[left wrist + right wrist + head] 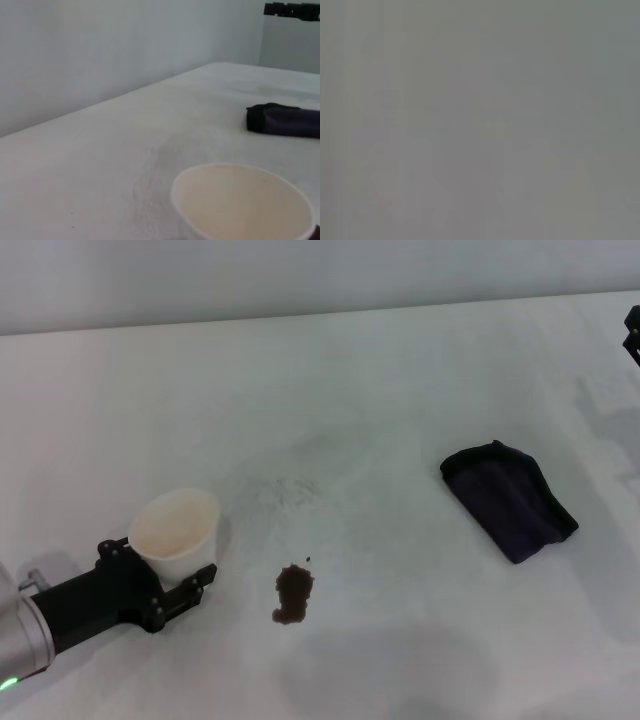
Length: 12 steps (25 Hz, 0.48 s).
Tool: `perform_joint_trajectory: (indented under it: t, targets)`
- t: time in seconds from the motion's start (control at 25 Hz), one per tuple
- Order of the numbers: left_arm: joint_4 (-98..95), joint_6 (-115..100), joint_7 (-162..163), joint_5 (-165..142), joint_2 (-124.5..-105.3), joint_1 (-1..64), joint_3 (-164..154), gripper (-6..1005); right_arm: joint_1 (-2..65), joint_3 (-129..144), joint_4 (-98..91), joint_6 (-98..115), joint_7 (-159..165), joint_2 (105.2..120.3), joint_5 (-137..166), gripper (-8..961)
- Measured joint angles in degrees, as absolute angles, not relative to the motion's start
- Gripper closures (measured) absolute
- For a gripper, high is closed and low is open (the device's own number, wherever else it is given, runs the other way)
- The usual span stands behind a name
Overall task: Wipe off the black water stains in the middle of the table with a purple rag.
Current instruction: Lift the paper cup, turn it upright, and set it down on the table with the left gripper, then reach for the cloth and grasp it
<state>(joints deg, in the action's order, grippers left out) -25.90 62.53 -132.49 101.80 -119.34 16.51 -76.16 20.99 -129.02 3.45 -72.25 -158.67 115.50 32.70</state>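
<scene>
- We see the left gripper low at the table's near left, its black fingers closed around a white paper cup; the cup stands upright with its open mouth up.
- The left wrist view looks straight over that cup's rim toward the rag.
- Of the right gripper we catch only a dark sliver at the far right edge, high above the table; we cannot tell whether it is spread or pressed together. Its wrist view shows only flat grey.
- The black water stains lie on the white table near the middle front, just right of the cup: a small blotch, slightly longer front to back, with a tiny speck at its far side.
- The purple rag lies folded flat, well apart to the right of the stain, its long axis running from far-left to near-right. Nothing touches it.
</scene>
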Motion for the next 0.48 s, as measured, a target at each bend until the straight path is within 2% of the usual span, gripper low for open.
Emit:
perform_joint_trajectory:
  t: [0.32, 0.44, 0.48]
  targets:
    - [-25.8, 61.9, -136.7, 105.4, -119.44, 15.3, -76.2, 419, 21.1, -129.0, 3.5, -71.9, -158.8, 115.49, 32.7, 165]
    - [-25.6, 61.8, -136.9, 105.6, -119.44, 15.3, -76.2, 243, 21.1, -128.9, 3.5, -71.9, -158.8, 115.49, 32.7, 165]
    - [-25.6, 61.8, -137.1, 105.6, -119.44, 15.3, -76.2, 231, 21.1, -128.9, 3.5, -71.9, -158.8, 115.49, 32.7, 165]
